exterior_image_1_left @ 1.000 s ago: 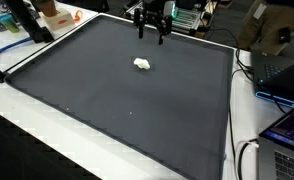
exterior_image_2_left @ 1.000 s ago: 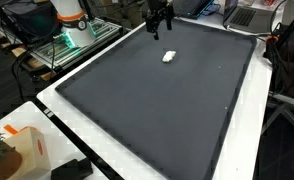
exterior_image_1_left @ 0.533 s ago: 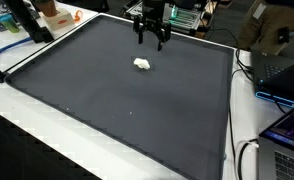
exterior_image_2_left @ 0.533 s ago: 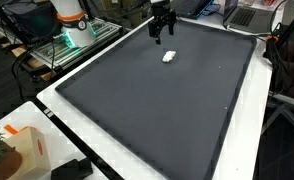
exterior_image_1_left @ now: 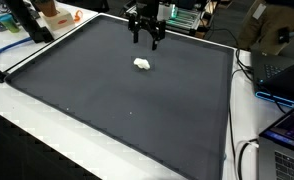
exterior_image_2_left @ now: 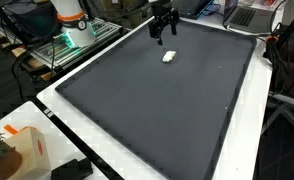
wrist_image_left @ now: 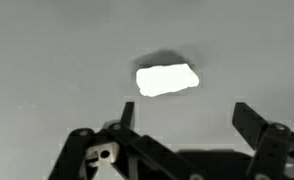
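A small white lump (exterior_image_1_left: 142, 64) lies on the dark mat (exterior_image_1_left: 117, 110), toward its far end; it also shows as the white lump (exterior_image_2_left: 168, 56) and, in the wrist view, as a bright white lump (wrist_image_left: 167, 79) ahead of the fingers. My gripper (exterior_image_1_left: 145, 40) hangs in the air above the mat's far edge, beyond the lump and apart from it, seen too as the gripper (exterior_image_2_left: 159, 35). In the wrist view the gripper (wrist_image_left: 187, 118) stands open with nothing between its fingers.
The mat (exterior_image_2_left: 157, 110) lies on a white table (exterior_image_2_left: 77, 150). An orange and white box (exterior_image_2_left: 22, 150) sits at one corner. Laptops (exterior_image_1_left: 282, 75) and cables line one side. A robot base with an orange band (exterior_image_2_left: 69, 20) and equipment stand past the far edge.
The gripper has shifted a little across the far edge of the mat and stays open. The white lump has not moved.
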{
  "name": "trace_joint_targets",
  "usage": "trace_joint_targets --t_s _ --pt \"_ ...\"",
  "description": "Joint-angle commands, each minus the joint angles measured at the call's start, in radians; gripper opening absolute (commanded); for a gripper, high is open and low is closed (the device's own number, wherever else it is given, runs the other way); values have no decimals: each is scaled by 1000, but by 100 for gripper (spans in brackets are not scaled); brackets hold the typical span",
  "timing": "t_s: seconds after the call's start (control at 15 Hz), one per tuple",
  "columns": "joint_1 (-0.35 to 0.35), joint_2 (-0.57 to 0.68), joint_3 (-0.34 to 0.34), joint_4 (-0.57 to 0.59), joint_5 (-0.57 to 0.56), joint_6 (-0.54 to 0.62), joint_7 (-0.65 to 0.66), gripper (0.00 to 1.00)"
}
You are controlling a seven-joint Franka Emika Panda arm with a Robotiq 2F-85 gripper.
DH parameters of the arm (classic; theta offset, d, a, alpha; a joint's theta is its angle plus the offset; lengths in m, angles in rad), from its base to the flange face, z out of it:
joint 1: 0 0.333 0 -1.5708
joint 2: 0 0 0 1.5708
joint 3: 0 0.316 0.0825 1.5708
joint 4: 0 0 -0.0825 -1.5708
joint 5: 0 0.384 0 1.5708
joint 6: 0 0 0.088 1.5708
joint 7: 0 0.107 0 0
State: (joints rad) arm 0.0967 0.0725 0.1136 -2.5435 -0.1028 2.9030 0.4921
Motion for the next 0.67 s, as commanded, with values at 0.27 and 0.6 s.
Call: trace_joint_targets --t_s 0.27,0.6 --pt "7 -58 -43 -88 -169 109 120 100" --pt "1 -87 -49 -137 -274 116 188 100"
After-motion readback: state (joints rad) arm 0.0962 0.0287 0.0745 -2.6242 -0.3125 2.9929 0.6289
